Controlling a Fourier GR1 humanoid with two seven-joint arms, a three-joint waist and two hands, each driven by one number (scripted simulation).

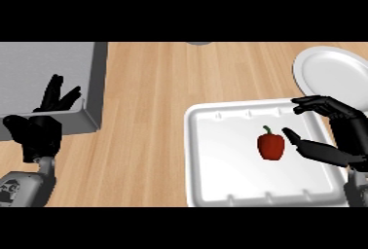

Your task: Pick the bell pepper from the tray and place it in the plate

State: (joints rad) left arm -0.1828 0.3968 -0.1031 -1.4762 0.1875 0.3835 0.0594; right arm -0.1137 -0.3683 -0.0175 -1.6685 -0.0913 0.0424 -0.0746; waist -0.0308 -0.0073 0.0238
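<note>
Red bell pepper [271, 146] lying on white tray [215, 189], right of tray centre, green stem toward 12 o'clock. Right hand [332, 146] over tray's right side, at 3 o'clock from pepper; fingers spread open, thumb tip just beside pepper, upper fingers at pepper's 1 o'clock near tray rim; nothing held, contact with pepper uncertain from this angle. White plate [332, 68] on wooden counter [144, 121] at 1 o'clock from tray, bare. Left hand [39, 129] at frame's 9 o'clock edge, fingers up and relaxed, empty, beside grey block [43, 73].
</note>
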